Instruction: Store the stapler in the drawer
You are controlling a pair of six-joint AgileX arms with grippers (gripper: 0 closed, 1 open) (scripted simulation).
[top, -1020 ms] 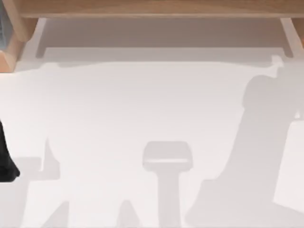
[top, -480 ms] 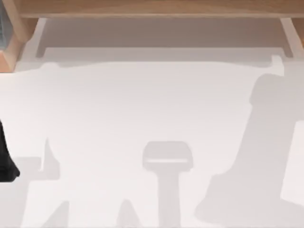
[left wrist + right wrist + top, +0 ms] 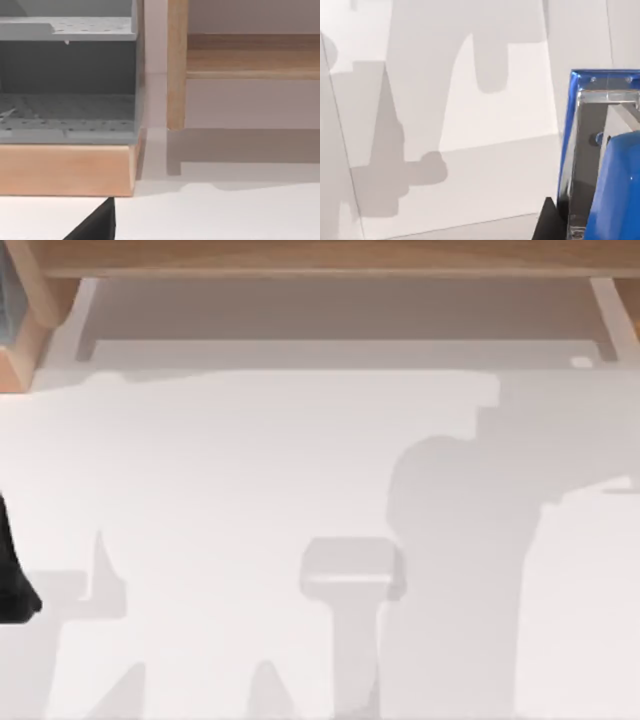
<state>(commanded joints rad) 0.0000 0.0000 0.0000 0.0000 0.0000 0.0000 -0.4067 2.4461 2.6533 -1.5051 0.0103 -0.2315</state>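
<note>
Blue stapler (image 3: 605,165) sits right against the right gripper; whether it's clamped, I cannot tell. A loose hold risks dropping it short of the drawer (image 3: 340,310) ahead.

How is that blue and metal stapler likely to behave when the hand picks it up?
The blue stapler with its shiny metal channel looks rigid, so it probably won't flex. The glossy blue shell may be slippery under a pinch. The metal suggests it is fairly heavy for its size, and its hinged parts could perhaps swing open.
</note>
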